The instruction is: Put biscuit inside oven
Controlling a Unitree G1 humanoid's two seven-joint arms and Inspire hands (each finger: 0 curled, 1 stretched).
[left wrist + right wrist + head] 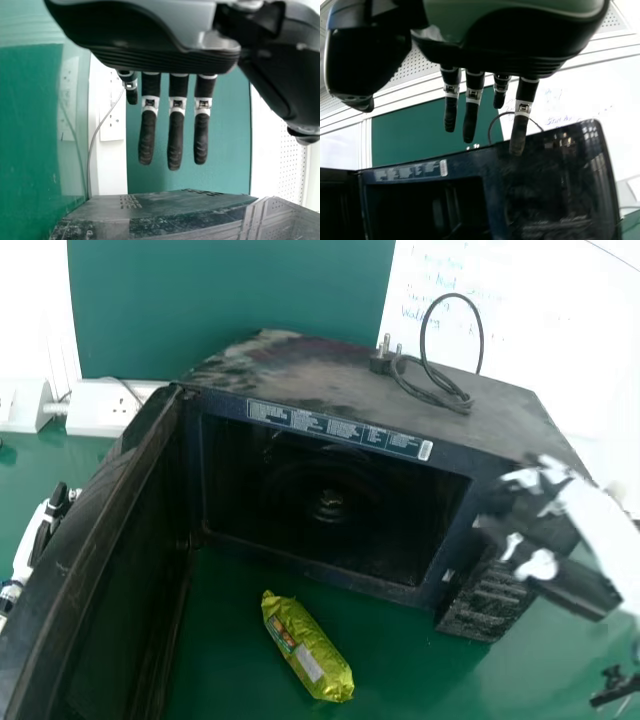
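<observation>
Item: one biscuit packet (312,652), green-gold, lying flat on the table (400,665), before the oven (370,385) and just short of its open cavity (290,485). Long axis aslant: far end toward our left, near end toward our right.

Item: right hand (471,122), raised by the oven's control side, fingers straight and a little spread, pinching nothing. From it the packet lies leftward, lower and nearer to us, well apart.

Item: left hand (175,140), fingers straight, likewise unladen, beyond the open door (95,560), which stands between it and the packet.

Assessment: we judge the right hand nearer and the freer of the two. We would bring it down and leftward, turned to close across the packet's slant, minding the oven's front corner.
</observation>
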